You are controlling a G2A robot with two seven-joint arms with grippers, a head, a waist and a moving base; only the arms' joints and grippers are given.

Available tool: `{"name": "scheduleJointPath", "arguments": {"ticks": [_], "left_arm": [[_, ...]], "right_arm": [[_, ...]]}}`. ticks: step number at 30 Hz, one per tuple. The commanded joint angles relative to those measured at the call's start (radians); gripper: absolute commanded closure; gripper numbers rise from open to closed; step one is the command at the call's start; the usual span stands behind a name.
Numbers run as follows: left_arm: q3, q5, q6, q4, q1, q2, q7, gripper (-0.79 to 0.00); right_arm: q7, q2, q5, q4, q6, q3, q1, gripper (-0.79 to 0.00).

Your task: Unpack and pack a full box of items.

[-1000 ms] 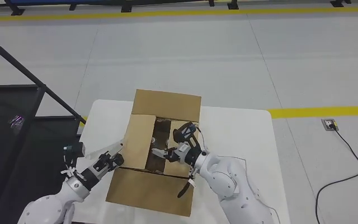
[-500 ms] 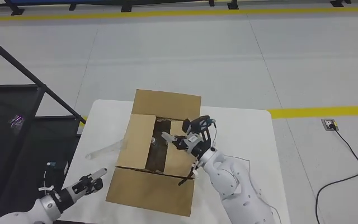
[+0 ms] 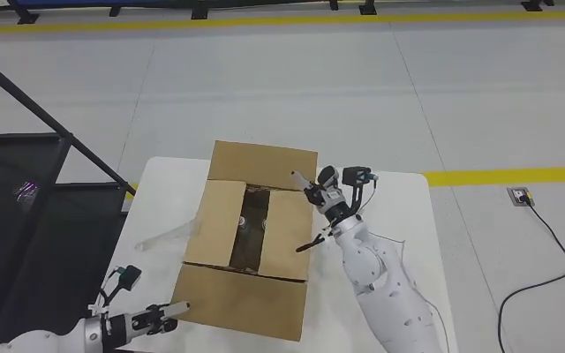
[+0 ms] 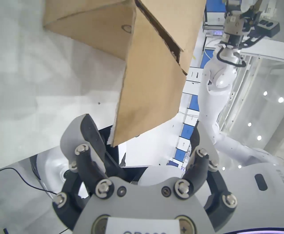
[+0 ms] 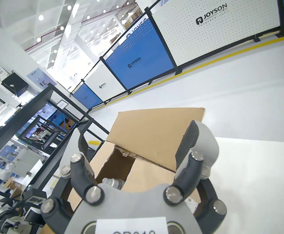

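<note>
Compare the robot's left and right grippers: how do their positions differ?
Height: the left gripper sits near the table, about level with the near flap of the cardboard box; the right gripper is raised above the box. Place: the left gripper is by the box's near left corner, the right gripper over its far right corner. Both have open, empty jaws.

Beyond the jaws of the right gripper (image 5: pixel 137 133), a pale grey floor (image 5: pixel 221 88) runs out to a yellow line (image 5: pixel 221 56) and a row of pegboard panels (image 5: pixel 217 31), white and blue, in black frames. High above those jaws, round ceiling lights (image 5: pixel 40 17) shine in rows. Off to one side of them stands a black metal rack (image 5: pixel 44 104). Below them lies a white table (image 5: pixel 250 168). Seen from above, a second yellow line (image 3: pixel 494 176) crosses the floor beside a floor socket (image 3: pixel 519 195) with a black cable (image 3: pixel 530 289).
</note>
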Motion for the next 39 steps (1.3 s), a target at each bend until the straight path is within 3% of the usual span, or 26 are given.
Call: {"name": "scheduleJointPath", "arguments": {"ticks": [1, 8, 14, 17, 23, 27, 35, 39], "left_arm": [[0.005, -0.033, -0.004, 0.006, -0.009, 0.002, -0.011, -0.785], [-0.007, -0.17, -0.016, 0.016, -0.026, 0.007, -0.039, -0.785], [-0.007, -0.247, -0.009, -0.001, -0.028, 0.01, -0.04, -0.785], [0.0, -0.267, 0.003, -0.007, -0.036, 0.013, -0.052, -0.785], [0.031, -0.284, 0.028, -0.017, -0.066, 0.014, 0.011, -0.785], [0.052, -0.302, 0.035, -0.03, -0.079, 0.012, 0.082, -0.785], [0.101, -0.347, 0.047, -0.048, -0.105, 0.006, 0.203, -0.785], [0.124, -0.346, 0.048, -0.061, -0.113, 0.002, 0.285, -0.785]], "right_arm": [[0.004, -0.001, 0.024, 0.078, -0.003, 0.01, 0.044, -0.785], [0.047, -0.006, 0.156, 0.347, -0.09, 0.035, 0.188, -0.785], [0.193, -0.011, 0.328, 0.544, -0.3, 0.045, 0.289, -0.785], [0.332, -0.013, 0.477, 0.63, -0.467, 0.059, 0.326, -0.785], [0.469, -0.008, 0.627, 0.744, -0.618, 0.083, 0.381, -0.785], [0.592, -0.009, 0.767, 0.754, -0.731, 0.089, 0.381, -0.785], [0.831, 0.009, 0.979, 0.598, -0.731, 0.105, 0.323, -0.785], [0.831, 0.025, 0.991, 0.49, -0.731, 0.076, 0.279, -0.785]]}}
